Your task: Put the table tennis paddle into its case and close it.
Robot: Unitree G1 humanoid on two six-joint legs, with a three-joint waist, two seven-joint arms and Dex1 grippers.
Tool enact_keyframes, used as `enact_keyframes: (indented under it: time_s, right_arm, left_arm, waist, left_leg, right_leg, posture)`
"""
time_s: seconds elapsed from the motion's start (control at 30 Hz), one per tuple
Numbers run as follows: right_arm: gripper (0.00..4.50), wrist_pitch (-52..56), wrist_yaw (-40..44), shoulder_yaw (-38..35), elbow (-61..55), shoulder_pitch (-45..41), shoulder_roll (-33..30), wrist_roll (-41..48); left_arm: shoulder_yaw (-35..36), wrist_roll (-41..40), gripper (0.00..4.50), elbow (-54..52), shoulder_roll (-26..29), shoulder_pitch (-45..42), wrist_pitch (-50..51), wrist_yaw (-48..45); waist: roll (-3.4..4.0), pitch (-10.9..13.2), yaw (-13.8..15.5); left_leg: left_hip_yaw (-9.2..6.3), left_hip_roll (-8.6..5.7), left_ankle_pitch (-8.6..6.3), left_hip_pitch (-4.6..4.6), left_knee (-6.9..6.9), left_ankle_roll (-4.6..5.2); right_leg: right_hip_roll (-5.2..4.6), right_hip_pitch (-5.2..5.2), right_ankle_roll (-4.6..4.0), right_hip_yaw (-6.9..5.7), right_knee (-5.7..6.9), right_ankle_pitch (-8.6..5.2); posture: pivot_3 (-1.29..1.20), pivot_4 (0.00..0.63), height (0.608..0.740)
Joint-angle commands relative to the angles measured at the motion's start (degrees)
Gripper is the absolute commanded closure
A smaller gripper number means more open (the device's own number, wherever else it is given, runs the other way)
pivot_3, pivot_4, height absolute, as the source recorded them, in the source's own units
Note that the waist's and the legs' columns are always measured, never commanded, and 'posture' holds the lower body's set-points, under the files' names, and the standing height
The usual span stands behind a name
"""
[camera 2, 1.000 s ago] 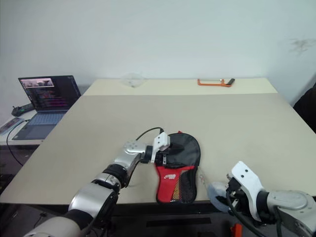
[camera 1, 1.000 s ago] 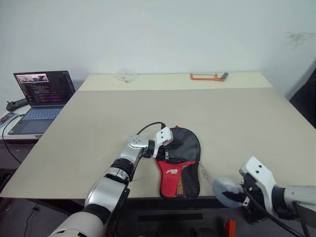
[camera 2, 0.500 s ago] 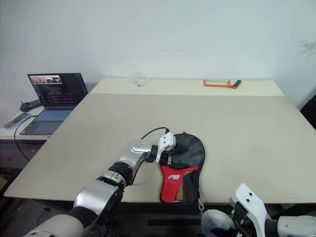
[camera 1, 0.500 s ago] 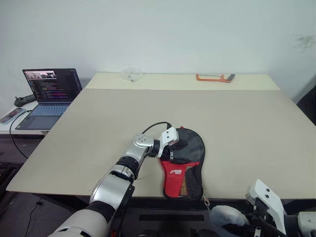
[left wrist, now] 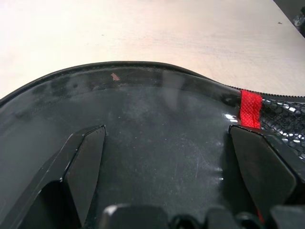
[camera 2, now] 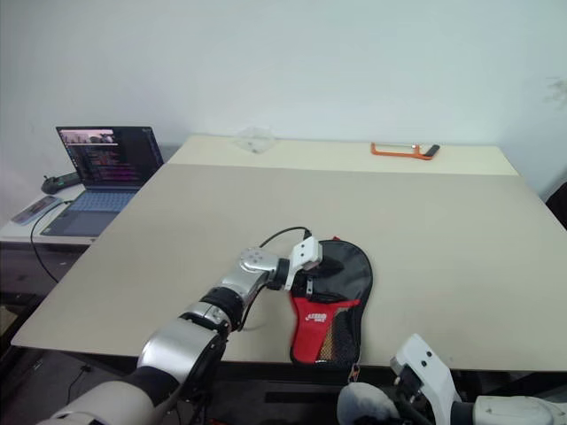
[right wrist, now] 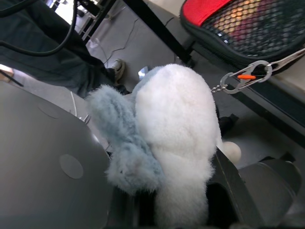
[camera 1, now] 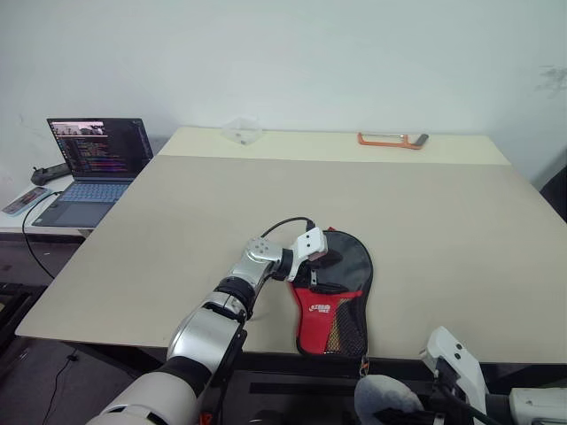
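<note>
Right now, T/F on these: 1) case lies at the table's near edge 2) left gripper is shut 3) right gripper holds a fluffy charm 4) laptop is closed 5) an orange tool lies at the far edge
1) True. The case lies at the near edge of the table.
2) False. The left gripper is open, its fingers spread over the case's black top.
3) True. The right gripper is shut on the fluffy charm, chained to the case.
4) False. The laptop is open, screen lit.
5) True. The orange tool lies at the far edge.
</note>
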Motion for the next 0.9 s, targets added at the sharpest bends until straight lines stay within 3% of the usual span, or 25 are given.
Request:
enact_keyframes:
  time_s: [0.03,0.27,0.43,0.53,0.63,0.77,0.9]
  right_arm:
    - [4.06,-2.6,0.3,1.6,-1.8,0.4,-1.3,-1.5]
    - [1.8,-6.1,8.7,-0.4,-1.8,2.0,-5.9,-6.7]
    - [0.12,-4.9,21.1,-14.7,-1.6,6.9,-7.2,-10.6]
    - [0.04,-5.3,25.6,-19.8,2.1,3.8,-7.4,-10.1]
    - [0.04,-7.0,26.7,-18.0,9.8,-4.8,-7.5,-11.8]
    - [0.04,-12.9,24.9,0.4,21.1,-26.1,1.0,-29.3]
    - [0.04,-21.7,27.3,11.0,31.1,-37.3,11.6,-44.4]
  left_arm:
    - [-1.9,4.1,0.0,3.3,1.3,2.1,0.5,2.2]
    - [-0.6,2.8,0.0,2.5,2.1,3.4,0.0,2.5]
    - [0.4,2.5,0.0,1.3,3.5,5.6,-0.5,2.4]
    - [0.9,2.2,0.0,0.4,4.2,6.6,-0.5,2.6]
    - [1.6,1.3,0.0,-0.8,4.6,7.1,-0.3,2.4]
    - [3.6,-1.3,0.0,-3.9,4.8,7.2,0.6,1.2]
    - [5.8,-5.2,0.0,-10.6,6.2,7.8,2.9,-1.5]
  waist:
    - [0.0,0.0,0.0]
    - [-0.03,0.0,-0.1]
    - [-0.02,0.0,-0.2]
    - [-0.04,0.0,-0.5]
    - [-0.05,0.0,-0.7]
    - [0.01,0.1,-1.4]
    - [0.38,0.4,-1.5]
  left_leg:
    - [0.0,0.0,0.0,0.0,0.0,0.0]
    - [0.01,0.01,0.0,0.01,0.0,0.0]
    - [0.02,0.04,0.0,0.02,-0.01,-0.01]
    - [0.07,0.09,-0.01,0.06,-0.02,-0.01]
    - [0.11,0.1,-0.01,0.09,-0.02,-0.02]
    - [0.12,0.13,-0.01,0.11,-0.09,-0.02]
    - [0.12,0.03,0.0,-0.02,-0.2,-0.02]
  right_leg:
    - [0.0,0.0,0.0,0.0,0.0,0.0]
    - [0.0,0.01,0.0,-0.01,0.0,0.0]
    - [0.01,0.02,0.0,-0.01,0.0,0.0]
    - [0.02,0.02,0.0,-0.01,0.0,0.0]
    - [0.0,0.05,0.01,0.01,0.01,0.01]
    - [-0.16,-0.04,0.0,0.02,0.01,0.01]
    - [-0.06,-0.25,-0.04,0.02,0.07,0.01]
  posture:
    - [0.0,0.15,0.74]
    - [0.0,0.15,0.74]
    - [0.0,0.15,0.74]
    - [0.0,0.15,0.74]
    - [0.0,0.15,0.74]
    - [0.0,0.15,0.74]
    - [0.0,0.15,0.74]
